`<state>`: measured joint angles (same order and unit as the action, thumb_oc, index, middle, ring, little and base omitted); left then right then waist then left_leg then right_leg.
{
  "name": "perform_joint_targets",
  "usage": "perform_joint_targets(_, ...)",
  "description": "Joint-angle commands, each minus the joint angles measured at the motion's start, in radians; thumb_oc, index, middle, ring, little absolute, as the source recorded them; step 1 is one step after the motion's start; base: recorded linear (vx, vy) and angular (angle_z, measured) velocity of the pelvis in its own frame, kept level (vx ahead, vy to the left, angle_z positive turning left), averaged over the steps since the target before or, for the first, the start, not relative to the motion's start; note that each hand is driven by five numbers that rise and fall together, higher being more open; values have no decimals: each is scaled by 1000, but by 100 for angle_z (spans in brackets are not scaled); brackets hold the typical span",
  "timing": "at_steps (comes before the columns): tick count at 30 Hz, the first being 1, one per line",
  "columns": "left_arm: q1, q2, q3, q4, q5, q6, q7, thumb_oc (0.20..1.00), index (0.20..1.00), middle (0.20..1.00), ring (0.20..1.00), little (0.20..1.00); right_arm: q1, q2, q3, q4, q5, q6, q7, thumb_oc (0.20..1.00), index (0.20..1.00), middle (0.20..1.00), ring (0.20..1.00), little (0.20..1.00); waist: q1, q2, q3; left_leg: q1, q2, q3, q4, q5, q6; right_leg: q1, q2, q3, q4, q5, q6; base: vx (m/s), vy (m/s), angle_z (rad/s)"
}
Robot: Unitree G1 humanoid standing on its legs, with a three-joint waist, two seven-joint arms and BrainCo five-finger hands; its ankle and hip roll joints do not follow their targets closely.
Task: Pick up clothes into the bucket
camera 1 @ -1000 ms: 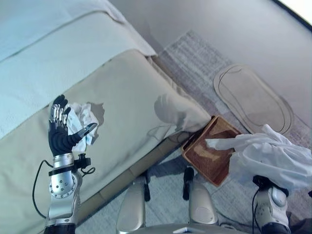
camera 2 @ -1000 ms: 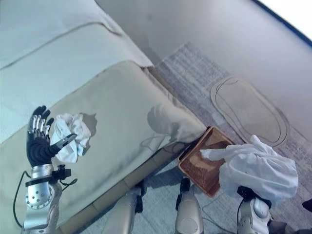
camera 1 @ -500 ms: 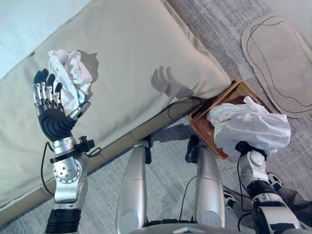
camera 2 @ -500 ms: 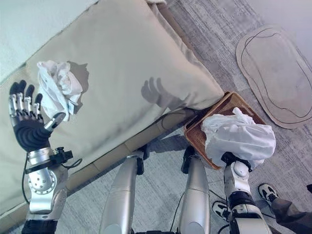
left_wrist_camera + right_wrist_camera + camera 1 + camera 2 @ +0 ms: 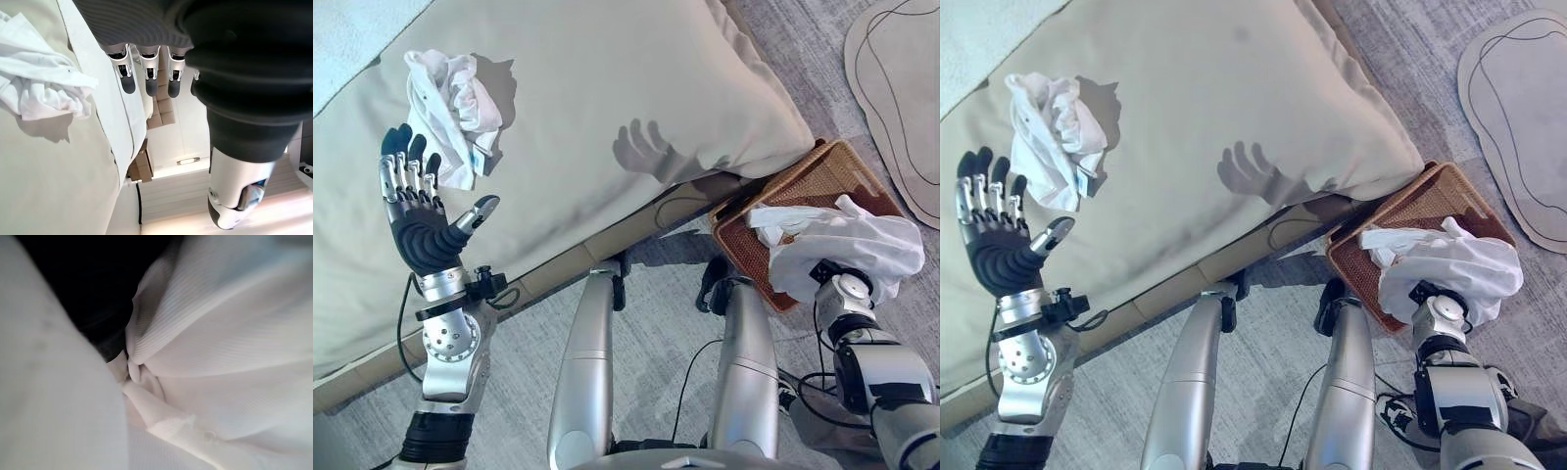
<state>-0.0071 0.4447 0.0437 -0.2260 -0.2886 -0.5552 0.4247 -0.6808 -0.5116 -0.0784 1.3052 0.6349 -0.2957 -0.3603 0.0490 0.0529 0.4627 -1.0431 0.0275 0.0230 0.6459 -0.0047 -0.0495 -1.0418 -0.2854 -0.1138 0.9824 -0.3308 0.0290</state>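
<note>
Hovering over the wicker bucket (image 5: 822,186) by the bed's (image 5: 636,78) corner, our right robot hand (image 5: 850,290) lies buried under the white shirt (image 5: 847,245), grip unreadable; our left robot hand (image 5: 419,220) hangs released beside crumpled clothes (image 5: 450,108).

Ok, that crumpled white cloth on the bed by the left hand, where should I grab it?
Take the white cloth at its raised, bunched middle, coming down from above with the left hand, which is open beside it. The heap stands up off the bed, so the folds give the fingers something to close on.
</note>
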Motion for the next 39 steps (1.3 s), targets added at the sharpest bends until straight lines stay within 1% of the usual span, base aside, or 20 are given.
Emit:
perform_joint_targets(1,27,-30,5,-81,3,-41,11,1000,1000,1000,1000,1000,16,-97,41,56,-51,8,-13,200,200,200,200,200,-24,44,-84,-44,-9,-1,192,-199,39,-42,5,81,-128,170,80,0,0,0)
perform_joint_targets(4,24,-30,6,-87,-2,-40,9,1000,1000,1000,1000,1000,8,-108,44,74,-73,20,-16,200,200,200,200,200,-25,44,-88,-50,-13,0,195,-199,40,-48,5,82,-124,169,79,0,0,0)
perform_joint_targets(5,23,-30,7,-92,-7,-37,7,1000,1000,1000,1000,1000,2,-112,47,92,-90,27,-17,749,749,749,749,749,-23,45,-90,-50,-14,-2,192,-199,42,-50,4,82,-126,168,78,0,0,0)
perform_joint_targets(6,24,-29,8,-92,-6,-37,6,1000,1000,1000,1000,1000,-2,-112,52,95,-97,30,-18,1000,1000,1000,1000,1000,-22,45,-91,-49,-13,-2,189,-198,42,-50,4,81,-127,168,78,0,0,0)
perform_joint_targets(11,18,-25,18,-103,-7,-35,12,1000,1000,1000,1000,1000,-18,-115,92,116,-183,52,-34,1000,1000,1000,1000,1000,-20,42,-100,-52,-16,-2,183,-194,44,-52,2,81,-135,173,78,0,0,0)
perform_joint_targets(14,18,-25,22,-105,-6,-32,13,1000,1000,1000,1000,1000,-35,-123,161,133,-324,89,-51,1000,1000,1000,1000,1000,-19,38,-106,-51,-17,1,174,-190,46,-53,2,80,-139,176,78,-8,6,2)
perform_joint_targets(15,16,-26,22,-107,-8,-30,12,1000,1000,1000,1000,1000,-38,-119,168,139,-338,97,-55,1000,1000,1000,1000,1000,-19,38,-107,-51,-17,1,173,-189,46,-52,2,81,-141,178,78,-8,5,3)
perform_joint_targets(19,18,-31,29,-111,-11,-25,5,1000,1000,1000,1000,1000,-32,-101,148,164,-342,112,-57,1000,1000,1000,1000,1000,-18,37,-113,-38,-19,4,150,-184,49,-42,0,76,-163,187,82,0,0,0)
perform_joint_targets(24,4,-26,50,-106,-14,-27,2,1000,1000,1000,1000,1000,-14,-76,121,162,-310,106,-43,1000,1000,1000,1000,1000,-17,38,-114,-22,-20,9,125,-177,52,-31,-1,76,-187,199,87,0,0,0)
perform_joint_targets(27,0,-22,53,-108,-12,-26,0,1000,1000,1000,1000,1000,-9,-75,134,183,-347,124,-36,1000,1000,1000,1000,1000,-15,38,-116,-21,-22,9,123,-176,52,-28,-2,77,-189,198,86,0,0,0)
perform_joint_targets(33,-1,-33,62,-102,-4,-17,2,1000,1000,1000,1000,1000,-9,-54,125,166,-339,112,-50,1000,1000,1000,1000,1000,-20,35,-120,-17,-17,15,119,-175,54,-23,-4,74,-200,204,88,0,0,0)
perform_joint_targets(34,1,-32,66,-98,0,-17,5,1000,1000,1000,1000,1000,-8,-44,125,146,-334,103,-56,1000,1000,1000,1000,1000,-22,33,-120,-9,-15,15,110,-172,54,-16,-2,74,-209,208,90,0,0,0)
perform_joint_targets(36,-4,-27,80,-65,31,-11,24,1000,1000,1000,1000,1000,29,-11,120,26,-306,51,-73,1000,1000,1000,1000,1000,-33,26,-119,5,-9,16,94,-167,52,2,1,69,-233,216,91,0,0,0)
perform_joint_targets(37,-5,-28,91,-38,51,-5,40,1000,1000,1000,1000,1000,53,9,123,-65,-297,16,-78,1000,1000,1000,1000,1000,-40,23,-117,11,-7,16,89,-165,53,9,4,69,-242,220,93,9,8,-7)
perform_joint_targets(39,-14,-14,123,34,129,15,92,1000,1000,1000,1000,1000,160,51,115,-329,-312,-40,-86,1000,1000,1000,1000,1000,-61,6,-110,32,-1,15,78,-164,51,35,12,65,-262,224,95,10,6,-11)
